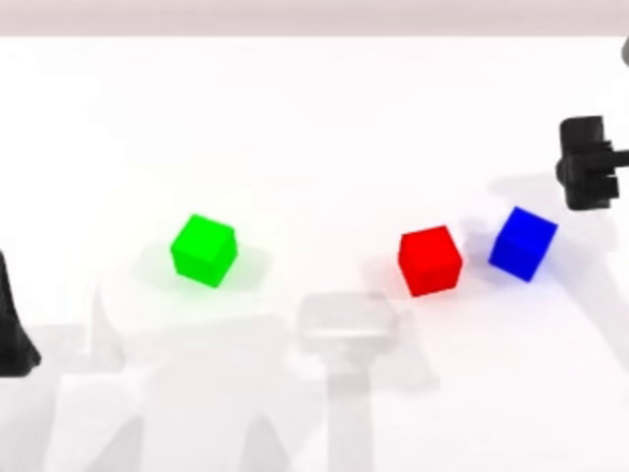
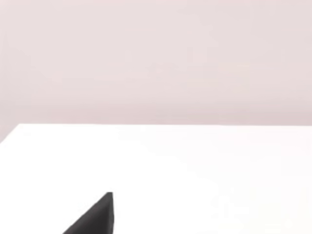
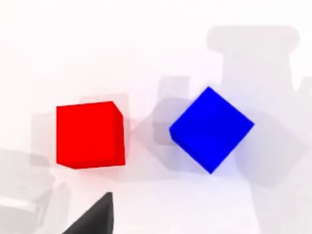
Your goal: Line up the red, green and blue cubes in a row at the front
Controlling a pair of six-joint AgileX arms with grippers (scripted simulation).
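Observation:
Three cubes lie on the white table [image 1: 314, 118]. The green cube [image 1: 203, 250] sits left of the middle. The red cube [image 1: 429, 261] is right of the middle, and the blue cube [image 1: 523, 243] lies close beside it, turned at an angle and a small gap away. My right gripper [image 1: 588, 167] hovers at the right edge, just behind and to the right of the blue cube, open and holding nothing. Its wrist view shows the red cube [image 3: 90, 135], the blue cube [image 3: 211, 129] and one dark fingertip [image 3: 100, 217]. My left arm [image 1: 15, 329] is parked at the left edge.
The left wrist view shows only bare table [image 2: 195, 170], the pale wall behind it and one dark fingertip [image 2: 97, 217]. Grey shadows of the arms fall across the front of the table [image 1: 344, 334].

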